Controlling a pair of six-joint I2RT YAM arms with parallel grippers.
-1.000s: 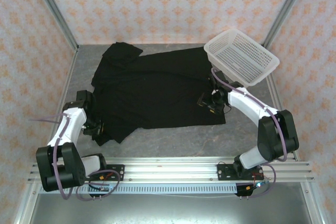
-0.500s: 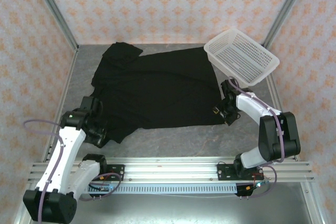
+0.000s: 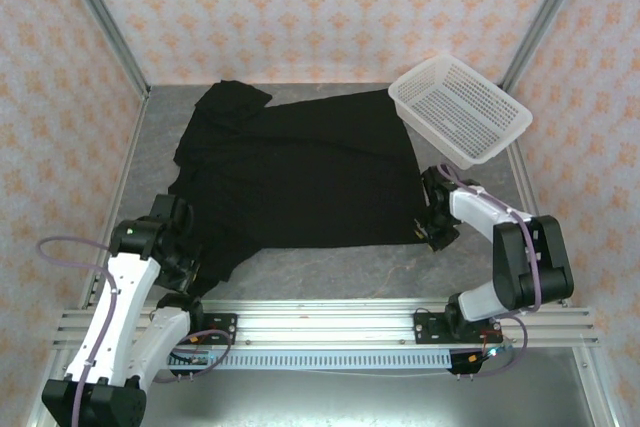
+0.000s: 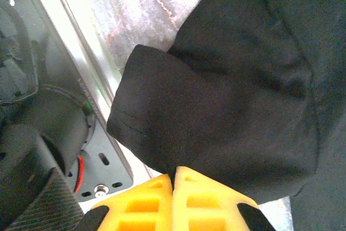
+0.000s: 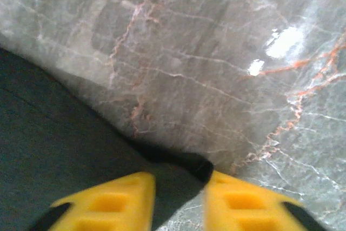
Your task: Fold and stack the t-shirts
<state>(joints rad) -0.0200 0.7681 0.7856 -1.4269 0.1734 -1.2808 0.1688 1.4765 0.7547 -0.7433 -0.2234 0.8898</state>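
Got t-shirt point(image 3: 300, 172) spread flat on surface point(image 3: 330, 257), left end effector point(image 4: 173, 172) pinching its near-left corner, right end effector point(image 5: 180, 182) spread astride near-right hem corner. Close right fully on cloth first, then lift both level, keeping hem taut

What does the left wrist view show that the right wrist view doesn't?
Left wrist: left gripper shut on a fold of the shirt, with the arm base beside it. Right wrist: right gripper open, straddling the shirt's corner. Both: black cloth on the marble table.
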